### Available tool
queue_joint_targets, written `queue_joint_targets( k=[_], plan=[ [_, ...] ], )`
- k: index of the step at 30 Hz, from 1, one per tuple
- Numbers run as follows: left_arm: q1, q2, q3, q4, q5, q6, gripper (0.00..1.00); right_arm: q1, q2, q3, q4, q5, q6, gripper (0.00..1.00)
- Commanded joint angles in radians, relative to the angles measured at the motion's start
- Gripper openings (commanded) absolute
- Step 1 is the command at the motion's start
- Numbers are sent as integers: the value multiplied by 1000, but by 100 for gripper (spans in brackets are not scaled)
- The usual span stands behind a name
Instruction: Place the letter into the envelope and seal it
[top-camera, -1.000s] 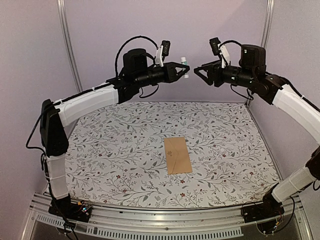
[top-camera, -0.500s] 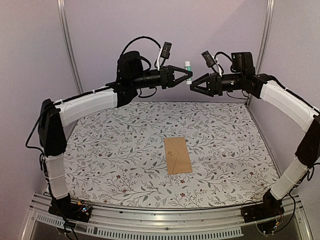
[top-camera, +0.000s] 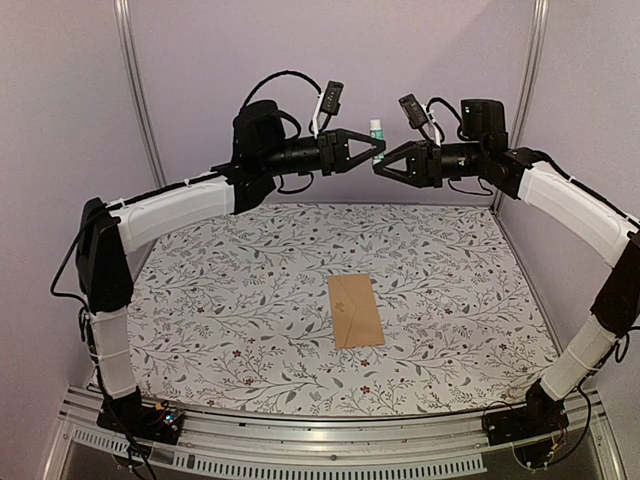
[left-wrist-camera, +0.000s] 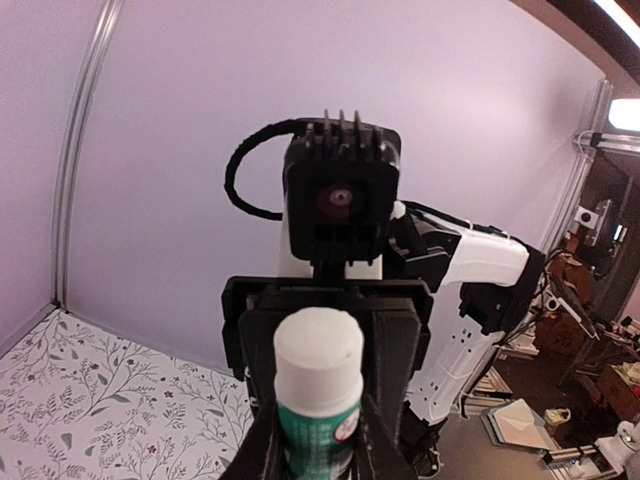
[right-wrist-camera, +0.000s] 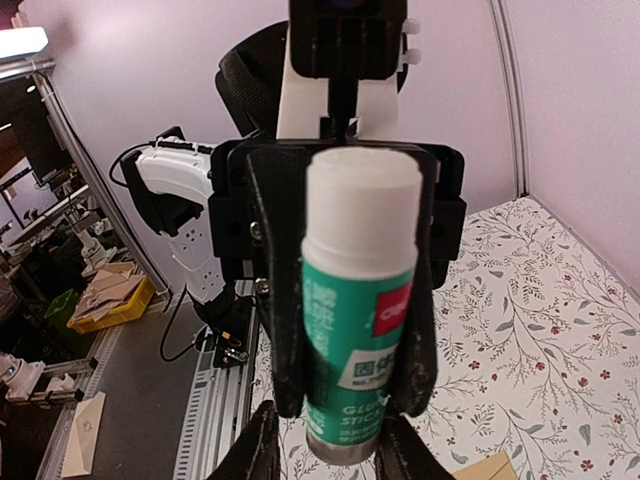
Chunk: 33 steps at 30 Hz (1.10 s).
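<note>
Item: glue stick (top-camera: 376, 130), upright, clamped tight in L gripper (top-camera: 374, 148), high over table's (top-camera: 220, 300) far edge. R gripper (top-camera: 382, 166) straddles its lower end (gripping or not: can't tell). Loc. of envelope (top-camera: 355, 311): flat, mid-table; letter not visible. Step, prob.: sealing prep. Next: R needs a firm hold.

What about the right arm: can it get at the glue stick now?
Likely yes: the right pincer flanks the glue stick's lower end in mid-air, nothing between; the left pincer grips it.
</note>
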Motion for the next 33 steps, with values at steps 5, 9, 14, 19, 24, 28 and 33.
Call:
queue_joint_targets(
  k=[5,9,14,19,24,28,33],
  plan=[
    [-4,-2,27,7,-19,-1,0,5,-39,-4,41,28,37,11],
    [-6,7,46,-74,-105,27,0,6,-51,12,58,116,54,0],
    [-26,35,116,-227,-395,23,0,119,-96,50,31,609,-89,0],
    [-46,61,153,-245,-598,-27,0,344,-159,-89,280,1306,-285,0],
    [-50,110,234,-239,-594,-46,0,428,-102,-52,265,1423,-325,0],
    [-50,105,234,-224,-570,-20,0,428,-113,-60,218,1338,-288,29],
    [-44,73,209,-223,-526,42,0,342,-192,-105,125,1146,-232,59]
  ],
)
